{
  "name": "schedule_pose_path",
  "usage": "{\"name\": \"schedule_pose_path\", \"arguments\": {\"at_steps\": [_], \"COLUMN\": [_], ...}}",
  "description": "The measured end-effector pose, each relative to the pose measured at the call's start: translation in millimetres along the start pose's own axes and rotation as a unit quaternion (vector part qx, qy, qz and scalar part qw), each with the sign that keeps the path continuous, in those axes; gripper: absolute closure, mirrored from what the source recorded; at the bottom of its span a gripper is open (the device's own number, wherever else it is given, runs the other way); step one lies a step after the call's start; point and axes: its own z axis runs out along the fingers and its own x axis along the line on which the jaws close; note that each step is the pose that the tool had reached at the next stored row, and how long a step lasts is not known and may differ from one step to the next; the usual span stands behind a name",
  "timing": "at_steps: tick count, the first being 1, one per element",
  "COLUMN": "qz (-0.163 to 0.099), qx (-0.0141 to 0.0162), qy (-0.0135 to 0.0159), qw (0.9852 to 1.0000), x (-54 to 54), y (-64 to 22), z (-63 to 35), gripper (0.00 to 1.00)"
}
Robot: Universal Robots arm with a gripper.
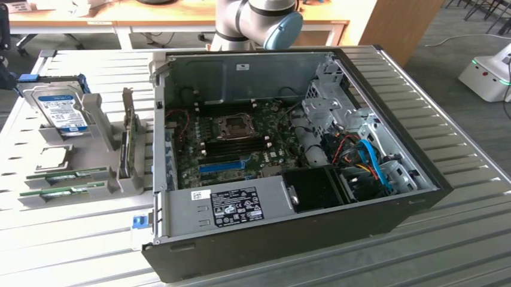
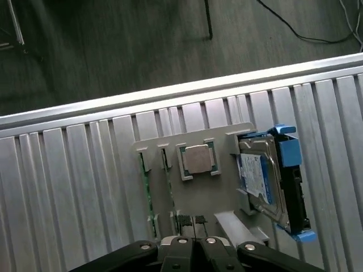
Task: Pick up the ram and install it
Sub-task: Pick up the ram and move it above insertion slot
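Your end effector point(image 2: 193, 225) hangs closed and empty above the grey holder point(image 2: 227, 144) on the table point(image 2: 68, 187). The ram point(image 2: 169, 190) stands on edge in a holder slot, below and just off the fingertips, beside a second stick point(image 2: 143, 187). Its long axis points back toward the end effector.

The arm point(image 1: 257, 24) is cut off by the exterior view's upper edge. The computer case point(image 1: 319, 233) has its near corner just above the lower edge. A white machine point(image 1: 489, 72) on the exterior view's far right is cropped. The ram sticks point(image 1: 66, 176) stand edge-on in the grey tray point(image 1: 48, 200), their labels and chips too small to tell. Print on the case's sticker point(image 1: 234, 206) is unreadable. In the wrist view the picture's edge crops the gripper point(image 2: 193, 222), and part of the tray is hidden behind it.
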Motion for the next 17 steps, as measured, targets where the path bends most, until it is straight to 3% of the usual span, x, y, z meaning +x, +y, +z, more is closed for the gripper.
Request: {"name": "schedule_pose_path", "arguments": {"at_steps": [8,17], "qz": [-0.043,-0.087], "qx": [-0.001,-0.0022], "qy": [0.002,0.004], "qw": [0.9991,0.9962], "x": [0.0,0.0], "y": [0.0,0.0], "z": [0.1,0.1], "gripper": [0.89,0.89]}}
